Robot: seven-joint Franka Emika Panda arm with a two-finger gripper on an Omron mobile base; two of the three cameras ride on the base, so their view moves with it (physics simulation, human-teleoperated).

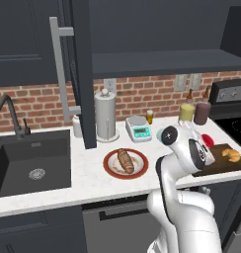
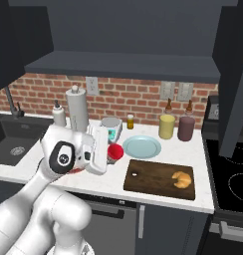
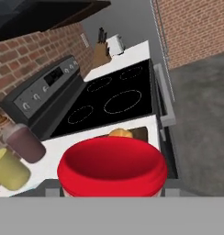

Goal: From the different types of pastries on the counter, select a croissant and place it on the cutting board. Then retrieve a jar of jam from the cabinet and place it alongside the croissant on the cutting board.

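1. Left base view: the white marble-look countertop [image 1: 88,180] runs across the middle of the frame. At centre, a scored brown loaf [image 1: 126,160] lies on a round rust-rimmed plate [image 1: 111,166]. At the right edge, the small golden-orange croissant [image 1: 232,155] rests on the dark brown wooden cutting board [image 1: 222,163]. The small red jar of jam [image 1: 207,140] peeks out just beyond the white arm. The dark charcoal cabinet door [image 1: 83,74] stands open at upper left.

2. Right base view: the end effector [image 2: 109,152] sits left of centre, clenched on the red jar [image 2: 115,151], which hangs just off the board's [image 2: 153,178] left end. The croissant [image 2: 182,179] lies toward the board's right end. A round pale blue plate [image 2: 142,147] sits just behind the board, and yellow [image 2: 167,126] and maroon [image 2: 185,128] bottles stand beyond it.

3. Hand view: the jar's red top [image 3: 112,167] bulks at bottom centre. The croissant [image 3: 120,133] shows just above it, and a black stovetop [image 3: 109,103] fills the middle.
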